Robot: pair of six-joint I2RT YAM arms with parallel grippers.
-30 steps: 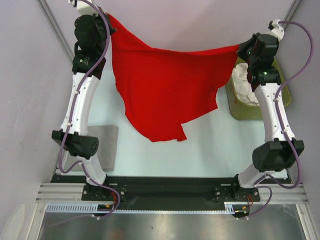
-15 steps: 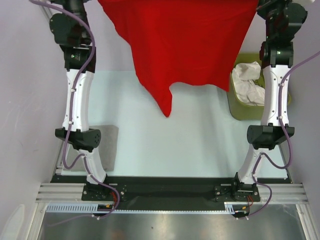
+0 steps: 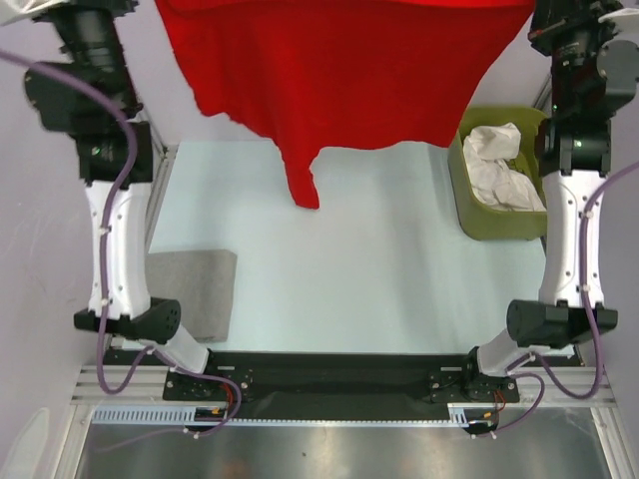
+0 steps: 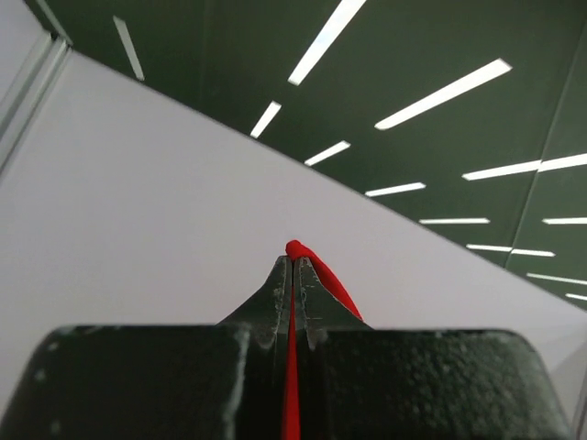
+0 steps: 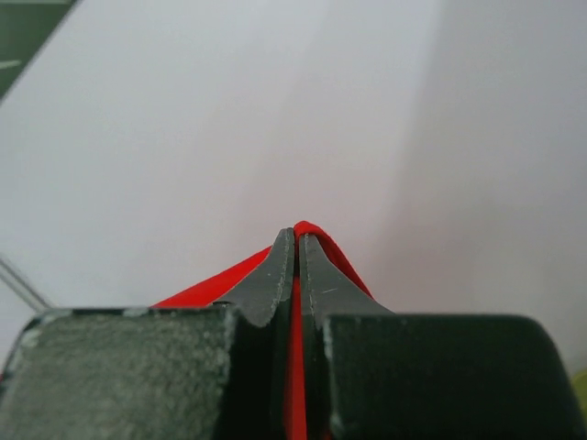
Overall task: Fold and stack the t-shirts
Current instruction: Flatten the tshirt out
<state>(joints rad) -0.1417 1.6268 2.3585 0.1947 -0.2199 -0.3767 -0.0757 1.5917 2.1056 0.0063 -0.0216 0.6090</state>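
Observation:
The red t-shirt (image 3: 344,70) hangs spread between both raised arms, high above the table, its lowest tip near the table's middle back. My left gripper (image 4: 294,261) is shut on a pinch of red cloth (image 4: 316,268) and points up at the ceiling. My right gripper (image 5: 295,240) is shut on another pinch of the red t-shirt (image 5: 206,286) and faces the wall. Both grippers are past the top edge of the top view. White t-shirts (image 3: 502,167) lie crumpled in the olive-green tub (image 3: 469,205) at the right.
A grey rectangular pad (image 3: 200,289) lies at the near left of the pale table (image 3: 379,279). The left arm (image 3: 115,200) and right arm (image 3: 574,200) stand tall at the table's sides. Walls close in left, right and behind.
Both arms have risen further and lifted the red t-shirt higher. Its hanging tip has moved up and to the left, and the cloth is stretched wider.

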